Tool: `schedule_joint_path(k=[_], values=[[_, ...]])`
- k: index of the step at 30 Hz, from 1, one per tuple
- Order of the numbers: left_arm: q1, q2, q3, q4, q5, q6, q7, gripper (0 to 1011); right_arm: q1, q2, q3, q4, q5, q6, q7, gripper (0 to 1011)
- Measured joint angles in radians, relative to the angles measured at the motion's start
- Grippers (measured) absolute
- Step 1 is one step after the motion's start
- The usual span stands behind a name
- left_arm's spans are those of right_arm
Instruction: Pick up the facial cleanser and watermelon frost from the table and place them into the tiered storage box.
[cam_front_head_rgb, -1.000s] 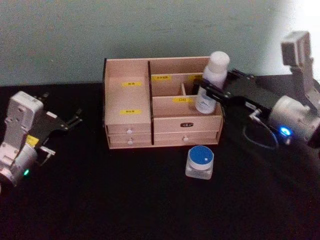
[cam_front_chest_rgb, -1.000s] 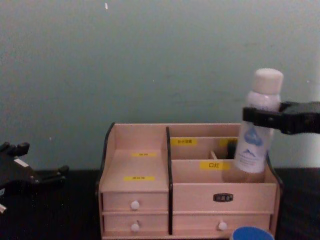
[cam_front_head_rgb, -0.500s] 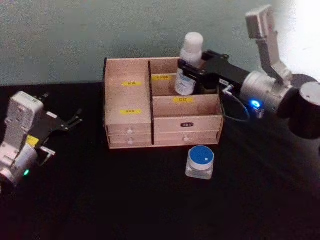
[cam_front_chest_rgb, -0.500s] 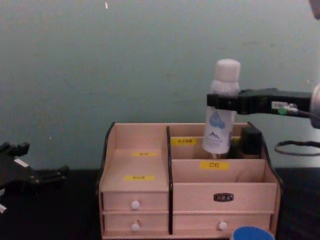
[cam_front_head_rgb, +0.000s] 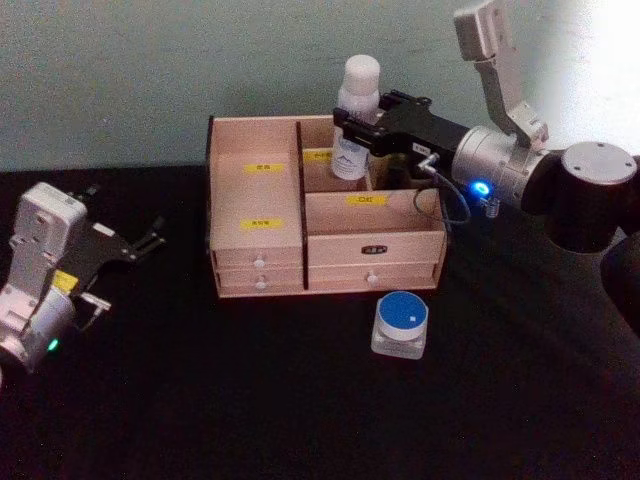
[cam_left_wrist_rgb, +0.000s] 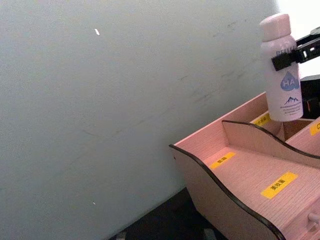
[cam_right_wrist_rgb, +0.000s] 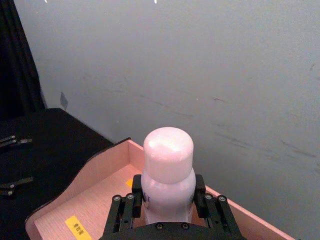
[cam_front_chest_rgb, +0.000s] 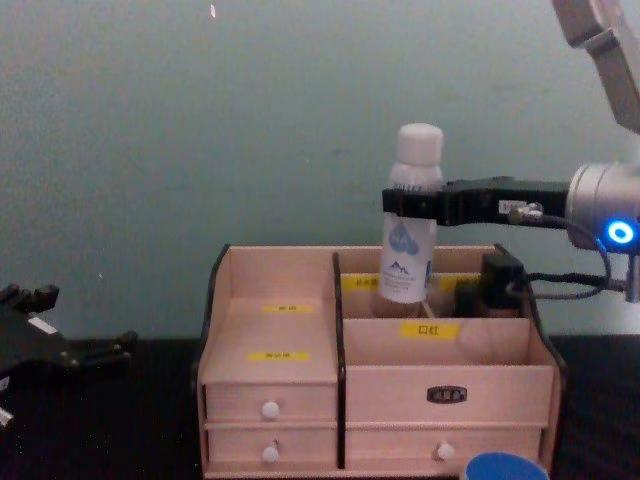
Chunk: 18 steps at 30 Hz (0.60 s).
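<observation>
The facial cleanser (cam_front_chest_rgb: 410, 215), upright, has shifted further left and now hangs over the tiered storage box's (cam_front_head_rgb: 258, 252) rear compartment beside the centre divider, with the right gripper (cam_front_head_rgb: 357, 131) clamped round its shoulder. Whether its base touches down is unclear. The watermelon frost (cam_front_head_rgb: 401, 322) stands on the table (cam_front_head_rgb: 250, 400) in front of the box, cropped in the chest view. The left gripper (cam_front_head_rgb: 150, 237) is parked far left, fingers apart

"HA" on facial cleanser (cam_left_wrist_rgb: 286, 87), "口红" on yellow label (cam_front_chest_rgb: 428, 329)
</observation>
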Motion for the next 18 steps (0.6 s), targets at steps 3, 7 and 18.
schedule_joint_path(k=[3, 7, 18], values=[[0.0, 0.0, 0.0, 0.0, 0.0, 0.0, 0.0, 1001, 0.01, -0.009, -0.004, 0.018, -0.004, -0.004, 0.004, 599], [0.0, 0.0, 0.0, 0.0, 0.0, 0.0, 0.0, 1001, 0.025, -0.023, -0.01, 0.05, -0.012, -0.009, 0.009, 599], [0.0, 0.0, 0.0, 0.0, 0.0, 0.0, 0.0, 1001, 0.037, -0.044, -0.014, 0.108, -0.026, -0.02, 0.017, 599]])
